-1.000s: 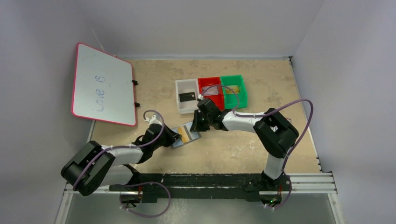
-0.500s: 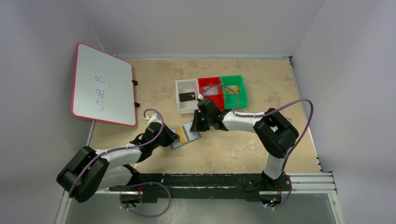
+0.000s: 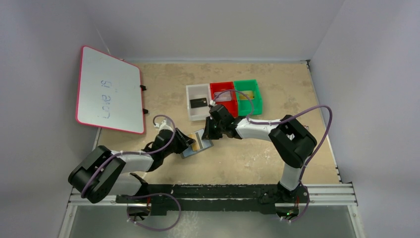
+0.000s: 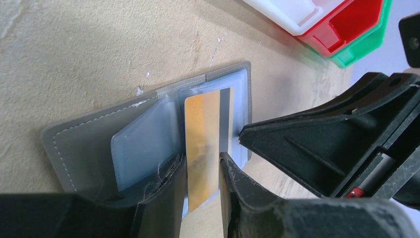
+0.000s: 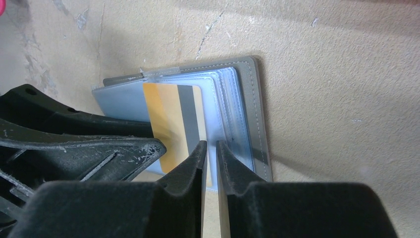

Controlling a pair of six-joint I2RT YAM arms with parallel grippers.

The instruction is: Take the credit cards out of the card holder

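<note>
jaws of the left tool [image 4: 203,163] stand parted astride the near end of the gold card [image 4: 203,124], which juts from the open card holder [image 4: 84,144] lying flat on the bench [image 3: 257,153], the right tool [image 5: 210,148] clenched on its clear pocket, black card [image 3: 197,102] beyond in the white tray [image 3: 188,106].

The left arm [image 3: 130,161] lies low, reaching toward 2 o'clock, the left gripper [image 4: 203,166] with its fingers [image 4: 161,196] parted a little. The right arm [image 3: 270,130] folds at its elbow, forearm toward 9 o'clock, the right gripper [image 5: 210,146] nearly closed.
</note>
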